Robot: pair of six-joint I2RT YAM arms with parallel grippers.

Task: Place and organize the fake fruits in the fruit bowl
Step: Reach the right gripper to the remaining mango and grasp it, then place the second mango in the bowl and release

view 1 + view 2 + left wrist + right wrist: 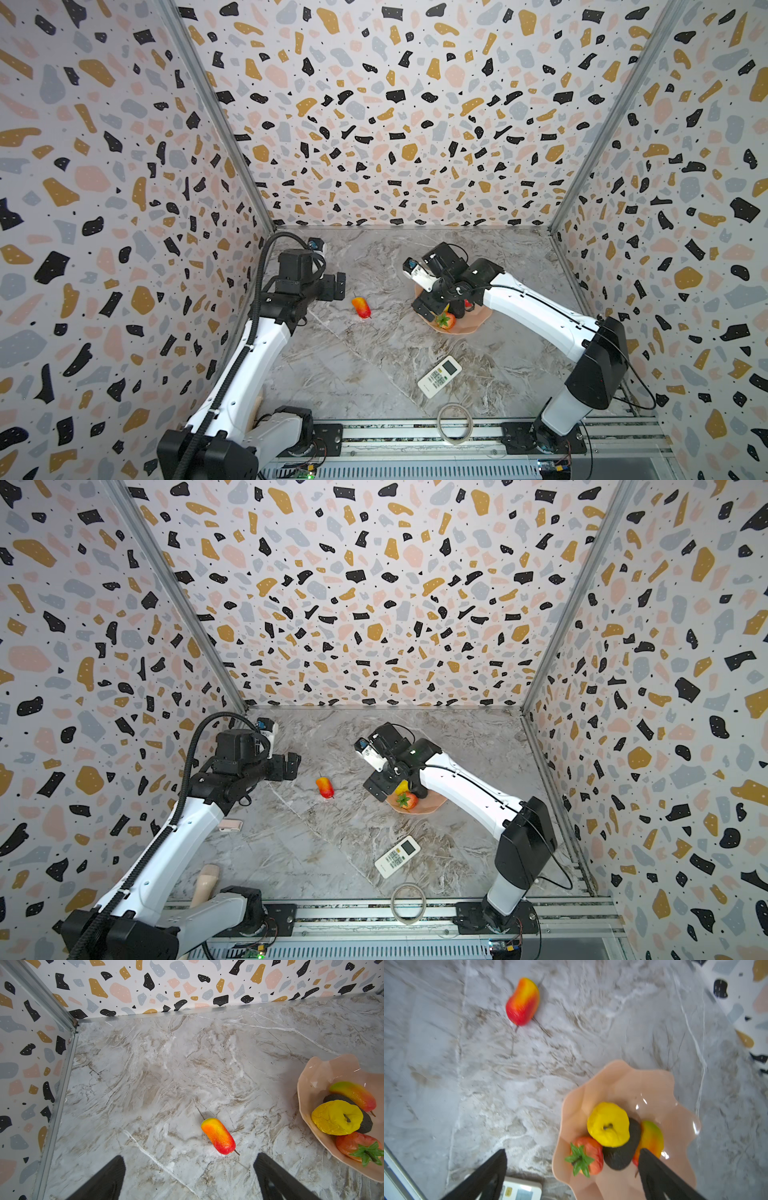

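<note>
Right gripper (573, 1152) hung over the fruit bowl (623, 1076), jaws spread wide, gripping nothing. One finger sat close over the oblong fruit in the bowl (652, 1136); contact unclear. Left gripper (189, 1156) likewise wide and empty, above the table (166, 1064).

Bowl held four fruits: yellow fruit (608, 1124) perched on the avocado (618, 1157), strawberry (589, 1155) toward the rim. Stray oblong fruit (218, 1136) lay on the table between the arms, well apart from the bowl.

Risks, as judged:
- A finger clipping the pile on withdrawal could roll the high-sitting yellow fruit off.
- The strawberry might tip over the rim.
- Dropping the stray fruit onto the heap could scatter it.
</note>
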